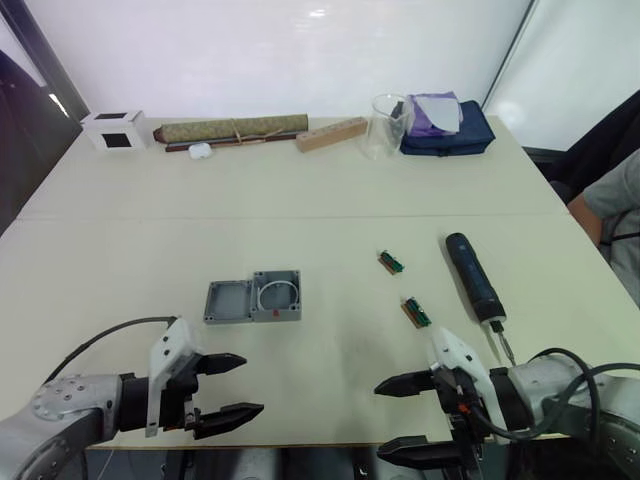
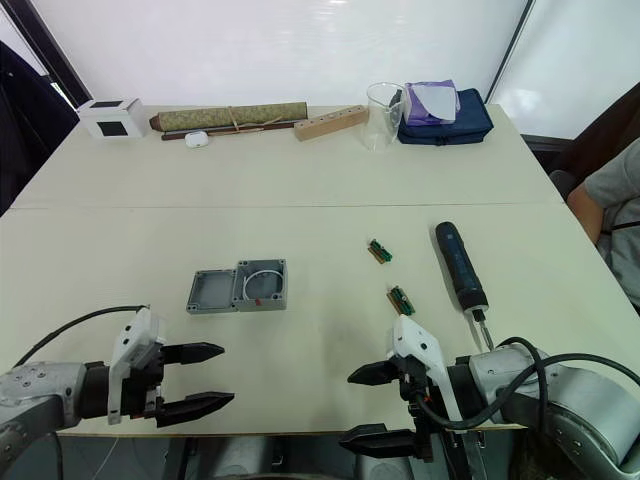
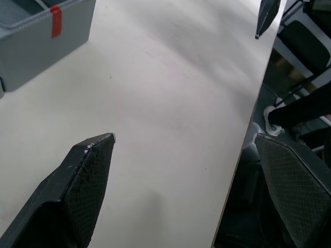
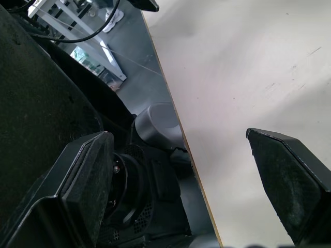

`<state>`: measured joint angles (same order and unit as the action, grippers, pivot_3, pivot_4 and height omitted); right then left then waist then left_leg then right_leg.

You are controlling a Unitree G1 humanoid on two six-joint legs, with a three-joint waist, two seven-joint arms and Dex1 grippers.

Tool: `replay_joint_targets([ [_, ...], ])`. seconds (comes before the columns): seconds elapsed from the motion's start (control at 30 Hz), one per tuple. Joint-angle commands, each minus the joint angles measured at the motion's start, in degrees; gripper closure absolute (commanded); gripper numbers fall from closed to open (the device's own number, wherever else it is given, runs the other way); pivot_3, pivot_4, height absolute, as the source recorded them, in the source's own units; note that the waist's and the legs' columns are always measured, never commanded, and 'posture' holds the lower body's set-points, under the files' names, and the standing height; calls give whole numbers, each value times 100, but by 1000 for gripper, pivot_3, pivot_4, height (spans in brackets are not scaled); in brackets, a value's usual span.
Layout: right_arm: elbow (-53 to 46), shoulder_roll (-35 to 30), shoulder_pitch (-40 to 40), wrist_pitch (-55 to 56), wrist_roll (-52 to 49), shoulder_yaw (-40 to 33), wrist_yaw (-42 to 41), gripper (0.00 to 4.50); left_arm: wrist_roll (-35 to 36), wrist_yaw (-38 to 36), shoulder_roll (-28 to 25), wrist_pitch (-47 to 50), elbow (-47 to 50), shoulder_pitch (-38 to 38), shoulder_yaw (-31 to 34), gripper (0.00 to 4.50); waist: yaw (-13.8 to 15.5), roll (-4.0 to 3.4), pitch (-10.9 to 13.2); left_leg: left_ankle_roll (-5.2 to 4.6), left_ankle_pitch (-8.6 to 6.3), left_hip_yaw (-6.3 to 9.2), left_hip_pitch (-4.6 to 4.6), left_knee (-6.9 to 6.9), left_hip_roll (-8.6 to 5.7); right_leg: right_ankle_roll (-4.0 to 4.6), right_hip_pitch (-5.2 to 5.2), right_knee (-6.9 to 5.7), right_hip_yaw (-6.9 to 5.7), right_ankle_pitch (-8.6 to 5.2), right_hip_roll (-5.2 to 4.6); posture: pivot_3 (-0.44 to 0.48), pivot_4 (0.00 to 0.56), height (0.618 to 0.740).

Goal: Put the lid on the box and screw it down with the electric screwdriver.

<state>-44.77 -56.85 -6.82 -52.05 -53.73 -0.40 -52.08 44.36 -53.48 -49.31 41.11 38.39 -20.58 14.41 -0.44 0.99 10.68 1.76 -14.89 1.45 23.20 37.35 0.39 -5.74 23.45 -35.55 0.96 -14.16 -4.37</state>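
A pale cream table (image 1: 320,180) fills the scene. Near its middle, a little left, the shallow grey square metal lid (image 1: 227,301) lies hollow side up, touching the left side of the deep grey square cast-metal box (image 1: 277,295), which stands open with a white ring inside. The left wrist view shows a red mark on a grey wall there. To the right, well apart from the box, the thick black and dark-blue cylindrical electric screwdriver (image 1: 474,279) lies flat, its thin metal bit pointing toward the near edge. Between box and screwdriver lie two small green-brown bit holders (image 1: 391,262) (image 1: 416,312).

The left gripper (image 1: 230,392) hovers at the near edge, near-left of the lid, its two black fingers spread wide and holding nothing. The right gripper (image 1: 404,418) sits at the near edge below the screwdriver's bit, fingers also wide apart and empty, one over the table and one past its edge.

Along the far edge stand a white cube with a dark window (image 1: 115,129), a long rolled olive mat (image 1: 235,130), a wooden block (image 1: 331,134), a clear glass beaker (image 1: 387,125) and a dark-blue pouch (image 1: 452,132). A person's grey sleeve (image 1: 615,205) shows at the right.
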Motion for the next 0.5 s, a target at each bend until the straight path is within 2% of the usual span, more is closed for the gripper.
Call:
replay_joint_targets([
  [0.03,-76,-66,-109,117,26,-81,-103,0,72,12,44,-65,45,45,49,83,-2,0,0,0,0,0,0,0,0,0,0,0,0,0,0,0,150,740],
  [0.3,-102,-72,-57,-29,-120,-127,-26,0,147,33,59,-16,164,-59,36,83,-6,0,0,0,0,0,-2,0,0,0,0,-3,0,0,1,0,150,740],
  [0.5,133,45,151,-66,-265,-187,17,0,390,15,26,103,20,148,113,83,2,2,-1,0,0,0,-2,3,0,0,-2,-4,0,0,1,0,150,740],
])
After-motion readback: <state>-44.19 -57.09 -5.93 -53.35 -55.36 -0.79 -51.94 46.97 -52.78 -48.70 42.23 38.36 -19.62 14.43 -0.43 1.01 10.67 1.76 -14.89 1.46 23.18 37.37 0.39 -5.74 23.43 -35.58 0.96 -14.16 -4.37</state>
